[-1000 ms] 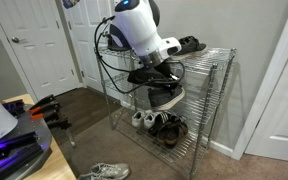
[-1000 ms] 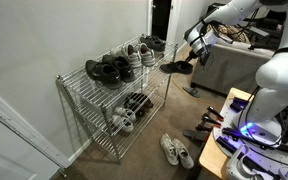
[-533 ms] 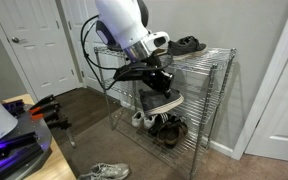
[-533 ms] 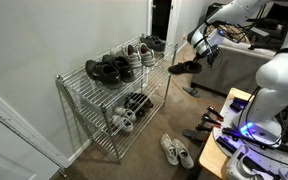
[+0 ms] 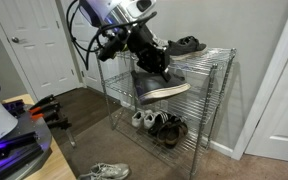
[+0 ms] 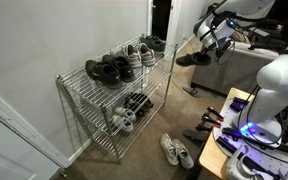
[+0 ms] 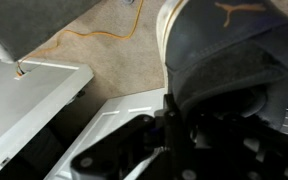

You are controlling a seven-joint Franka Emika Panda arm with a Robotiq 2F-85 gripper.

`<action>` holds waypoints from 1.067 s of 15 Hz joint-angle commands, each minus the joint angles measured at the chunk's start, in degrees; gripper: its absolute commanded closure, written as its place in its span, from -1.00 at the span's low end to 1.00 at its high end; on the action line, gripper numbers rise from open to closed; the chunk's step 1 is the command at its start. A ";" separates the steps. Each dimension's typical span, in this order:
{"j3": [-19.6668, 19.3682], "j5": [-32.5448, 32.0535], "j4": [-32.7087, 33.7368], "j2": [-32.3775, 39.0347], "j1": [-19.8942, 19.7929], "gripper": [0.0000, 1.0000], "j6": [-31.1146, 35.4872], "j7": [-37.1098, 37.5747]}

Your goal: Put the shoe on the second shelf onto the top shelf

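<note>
My gripper [image 5: 147, 60] is shut on the shoe [image 5: 160, 86], a dark grey lace-up sneaker with a whitish sole. I hold it tilted in the air in front of the rack, between the second shelf [image 5: 196, 97] and the top shelf [image 5: 209, 58]. In an exterior view the shoe [image 6: 197, 59] hangs beyond the rack's end, level with the top shelf [image 6: 104, 88]; the gripper [image 6: 206, 46] is just above it. The wrist view shows the shoe [image 7: 229, 45] filling the upper right, with the dark fingers [image 7: 174, 112] clamped on it.
A black shoe lies on the top shelf, and several more shoes [image 6: 112, 69] sit along it. Shoes fill the lowest tier [image 5: 160, 123]. A white-and-grey pair [image 6: 174, 151] lies on the carpet. Wall behind the rack, doors nearby.
The arm has risen and pulled away from the rack, carrying the shoe up from second-shelf height to about top-shelf height and tilting it.
</note>
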 commanded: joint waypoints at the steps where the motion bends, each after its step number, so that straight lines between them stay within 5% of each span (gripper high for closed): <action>1: -2.77 4.51 -3.24 -7.46 1.76 0.91 -0.02 -1.32; 9: -2.67 4.09 -1.64 -15.48 0.90 0.92 -4.17 7.37; 16: -2.73 2.90 4.70 -13.80 2.18 0.92 -9.55 13.56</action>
